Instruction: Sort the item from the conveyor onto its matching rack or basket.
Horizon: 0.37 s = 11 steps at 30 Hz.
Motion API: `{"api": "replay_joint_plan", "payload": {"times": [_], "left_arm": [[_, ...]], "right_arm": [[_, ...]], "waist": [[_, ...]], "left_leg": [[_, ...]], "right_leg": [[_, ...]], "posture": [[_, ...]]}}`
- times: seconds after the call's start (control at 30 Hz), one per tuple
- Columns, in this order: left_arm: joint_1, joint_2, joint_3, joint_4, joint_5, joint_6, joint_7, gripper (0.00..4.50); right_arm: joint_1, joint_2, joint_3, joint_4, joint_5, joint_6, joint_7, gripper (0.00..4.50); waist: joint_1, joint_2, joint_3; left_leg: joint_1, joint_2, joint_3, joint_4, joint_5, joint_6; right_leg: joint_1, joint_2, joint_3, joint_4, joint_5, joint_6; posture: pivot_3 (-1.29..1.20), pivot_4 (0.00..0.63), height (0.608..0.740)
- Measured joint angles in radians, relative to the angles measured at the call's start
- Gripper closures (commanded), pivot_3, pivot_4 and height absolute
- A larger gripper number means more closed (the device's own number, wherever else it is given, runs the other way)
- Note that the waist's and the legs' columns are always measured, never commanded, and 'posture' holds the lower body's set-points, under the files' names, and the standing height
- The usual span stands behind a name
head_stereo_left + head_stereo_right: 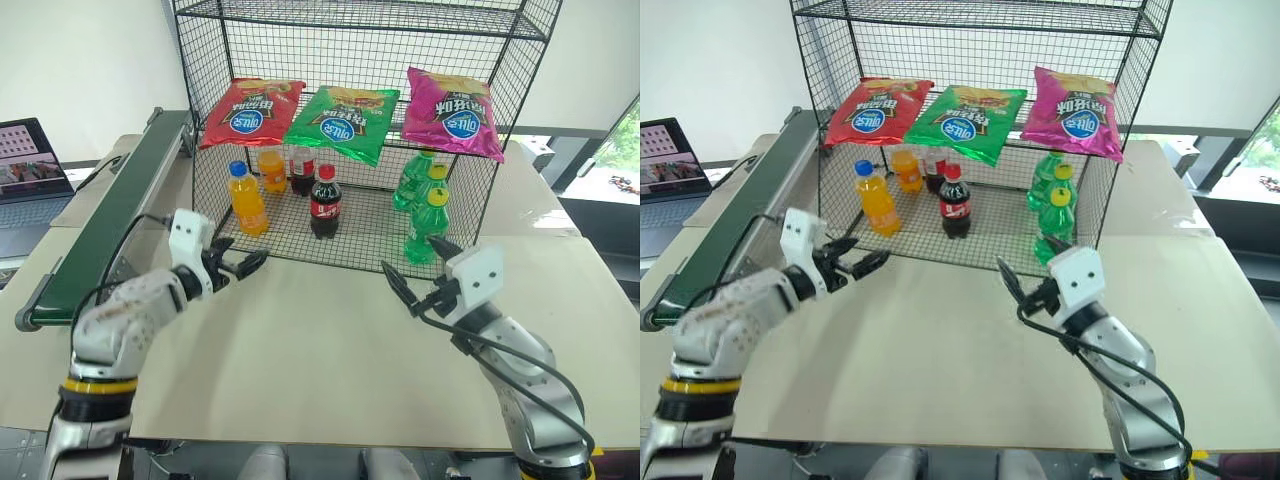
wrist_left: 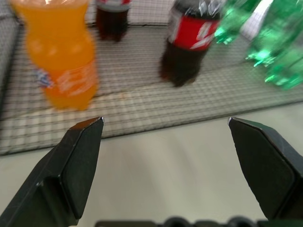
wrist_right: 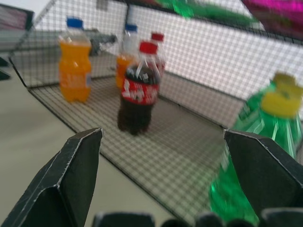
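Here both arms reach toward the rack (image 1: 200, 150), left pincer (image 1: 243, 263) and right pincer (image 1: 412, 276) wide apart, empty.

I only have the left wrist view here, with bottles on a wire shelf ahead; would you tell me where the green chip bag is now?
Observer: The green chip bag lies on the rack tier above those bottles, between a red bag and a magenta bag.
Operator: Is the conveyor carrying anything?
Observer: The conveyor belt looks bare along its visible length.
Operator: What is the right gripper doing?
Observer: The right gripper hangs open over the table, holding nothing.
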Motion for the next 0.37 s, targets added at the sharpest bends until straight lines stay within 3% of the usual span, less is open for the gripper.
{"api": "replay_joint_plan", "payload": {"times": [0.13,0.37], "left_arm": [[0.055,-0.103,-0.021,0.086,0.149,-0.187,0.068,0.03],[0.068,-0.160,-0.039,0.204,0.239,-0.352,0.041,0.03]], "right_arm": [[0.052,0.080,0.000,0.048,-0.043,-0.049,-0.082,0.00],[0.065,0.103,-0.002,0.118,-0.095,-0.111,-0.135,0.00]], "waist": [[-0.001,0.001,0.000],[-0.002,0.001,0.000]], "left_leg": [[0.000,0.000,0.000,0.000,0.000,0.000],[0.000,0.000,0.000,0.000,0.000,0.000]], "right_leg": [[0.000,0.000,0.000,0.000,0.000,0.000],[0.000,0.000,0.000,0.000,0.000,0.000]], "posture": [[0.00,0.150,0.738],[0.00,0.150,0.738]]}}
